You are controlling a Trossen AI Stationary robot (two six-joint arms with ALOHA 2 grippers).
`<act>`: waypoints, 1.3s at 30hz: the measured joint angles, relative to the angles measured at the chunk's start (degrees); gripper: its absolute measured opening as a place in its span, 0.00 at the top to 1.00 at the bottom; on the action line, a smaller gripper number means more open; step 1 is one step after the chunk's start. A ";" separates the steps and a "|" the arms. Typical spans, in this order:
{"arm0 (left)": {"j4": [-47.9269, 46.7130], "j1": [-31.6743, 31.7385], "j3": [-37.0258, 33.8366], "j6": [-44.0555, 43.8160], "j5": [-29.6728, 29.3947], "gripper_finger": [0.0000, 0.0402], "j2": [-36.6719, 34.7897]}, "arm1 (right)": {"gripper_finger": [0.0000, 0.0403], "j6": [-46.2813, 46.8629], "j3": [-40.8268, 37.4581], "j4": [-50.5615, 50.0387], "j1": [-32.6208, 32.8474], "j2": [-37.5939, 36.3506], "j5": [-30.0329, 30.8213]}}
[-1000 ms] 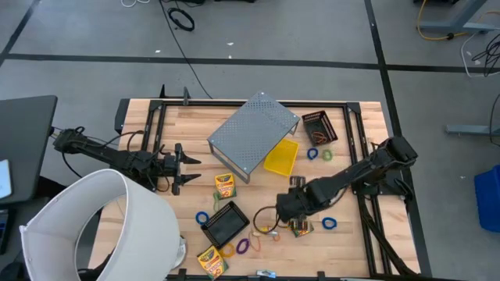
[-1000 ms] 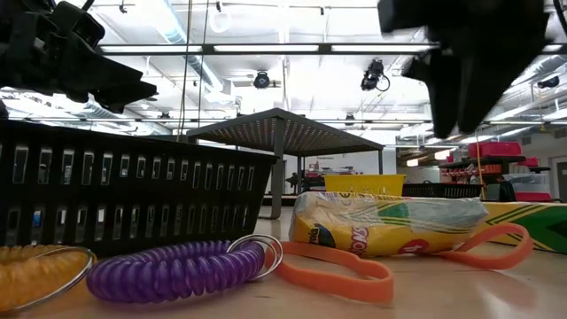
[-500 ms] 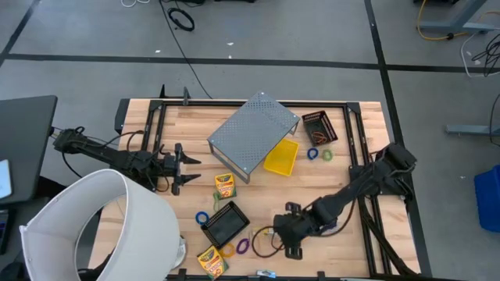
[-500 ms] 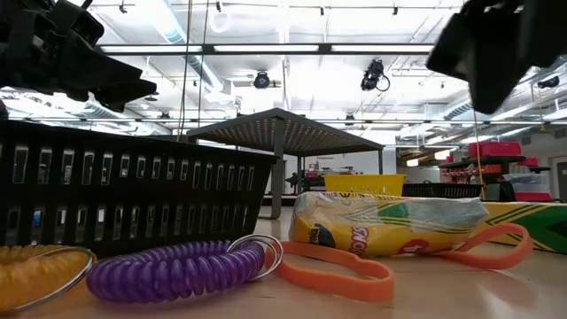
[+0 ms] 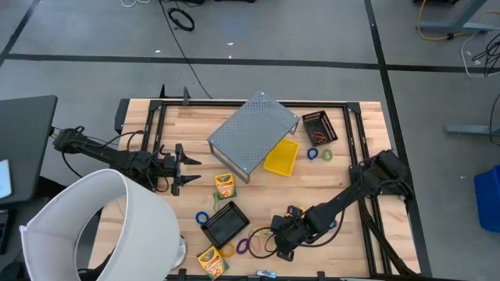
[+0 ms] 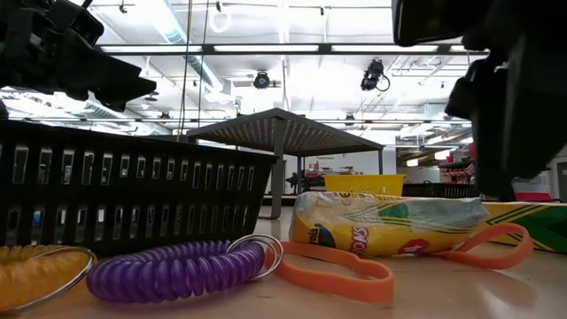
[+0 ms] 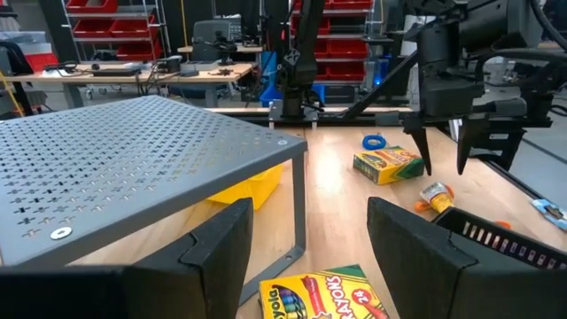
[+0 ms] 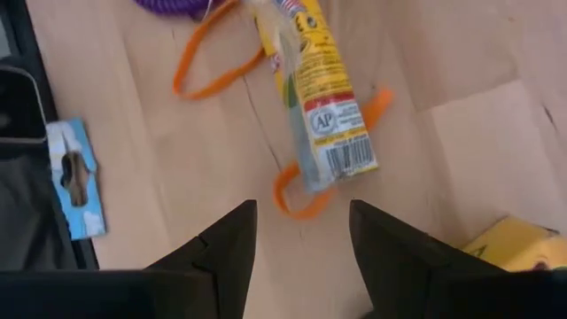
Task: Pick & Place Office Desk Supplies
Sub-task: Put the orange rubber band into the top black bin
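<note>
Crayon packet (image 8: 323,97), yellow with a barcode end, lies flat on the wooden bench (image 5: 344,176) near its front edge, resting across an orange elastic loop (image 8: 213,64); a second orange loop (image 8: 306,190) curls under its barcode end. In the low view the packet (image 6: 385,223) sits just behind the orange loop (image 6: 332,270), with a purple coiled loop (image 6: 168,270) beside a black mesh basket (image 6: 133,195).

Right tool (image 5: 283,243) hangs just above the packet, its two fingers (image 8: 221,244) spread apart and holding nothing, the packet lying beyond their tips.

Left tool (image 5: 181,168) waits at the bench's left side, fingers (image 7: 221,248) parted and empty, pointing toward a grey perforated metal stand (image 5: 254,133). A crayon box (image 5: 225,186) lies just ahead of it; another crayon box (image 5: 212,260) sits at the front edge beside a black tray (image 5: 225,223). A yellow bin (image 5: 281,158) rests against the stand.
</note>
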 joint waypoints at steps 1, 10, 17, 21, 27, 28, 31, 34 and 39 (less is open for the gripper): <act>0.04 0.00 0.00 -0.01 0.00 0.43 0.00 | 0.53 0.19 0.00 0.07 -0.14 0.00 0.00; 0.06 0.00 0.00 0.02 0.00 0.43 0.50 | 0.53 1.28 0.02 0.37 -0.24 1.62 -1.62; 0.26 -0.02 0.00 0.39 -0.08 0.43 1.34 | 0.53 0.86 0.02 1.93 -0.63 3.44 -1.81; 0.43 0.00 0.00 0.39 -0.18 0.43 1.79 | 0.55 -0.09 0.02 3.89 -0.64 4.48 -2.12; 0.61 0.00 0.00 0.34 -0.19 0.43 2.13 | 0.69 -0.92 0.02 4.96 -0.93 5.30 -3.54; 0.61 0.00 0.00 0.32 -0.17 0.43 2.13 | 0.73 -0.94 0.02 5.25 -1.01 5.37 -3.77; 0.63 0.00 0.00 0.28 -0.18 0.43 2.13 | 0.90 -1.37 0.02 4.88 -1.01 5.40 -4.18; 0.65 0.00 0.00 0.26 -0.20 0.43 2.13 | 0.97 -2.24 0.02 4.56 -0.59 5.40 -3.37; 0.65 0.02 0.00 0.26 -0.20 0.43 2.13 | 0.99 -2.22 0.34 2.58 0.00 5.38 -2.77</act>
